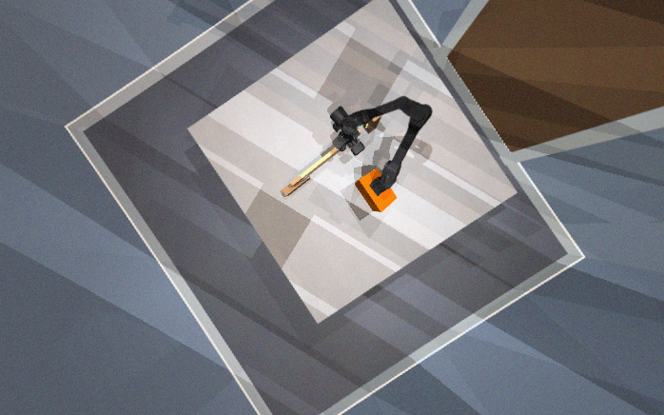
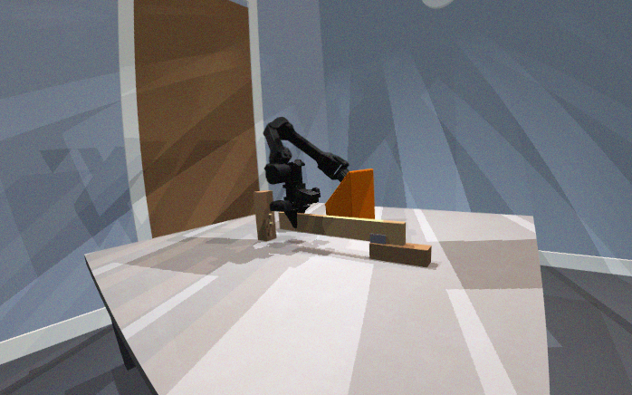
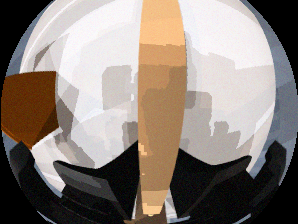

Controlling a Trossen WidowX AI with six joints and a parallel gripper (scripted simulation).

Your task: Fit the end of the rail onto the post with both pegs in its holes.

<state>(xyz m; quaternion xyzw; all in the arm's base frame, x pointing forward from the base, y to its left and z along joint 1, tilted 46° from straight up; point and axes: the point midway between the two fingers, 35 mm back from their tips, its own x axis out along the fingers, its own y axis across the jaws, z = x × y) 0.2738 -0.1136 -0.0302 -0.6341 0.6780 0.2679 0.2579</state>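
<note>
The long light wooden rail (image 1: 314,167) (image 2: 352,226) (image 3: 160,90) has its far end in the dark bracket (image 2: 378,238) on the low footboard block (image 2: 402,254) (image 1: 289,189). My gripper (image 1: 340,146) (image 2: 291,216) (image 3: 152,143) is shut on the rail close to its near end and holds that end up off the table. The short wooden post (image 2: 263,214) (image 1: 375,121) stands just beyond the near end, and in the exterior view a narrow gap shows between them. The pegs and holes are too small to make out.
The arm's orange base (image 1: 375,191) (image 2: 352,195) stands on the table behind the rail. A tall brown door panel (image 2: 193,112) (image 1: 572,67) stands beyond the table's edge, behind the post. The table edge (image 2: 112,299) drops off at the left.
</note>
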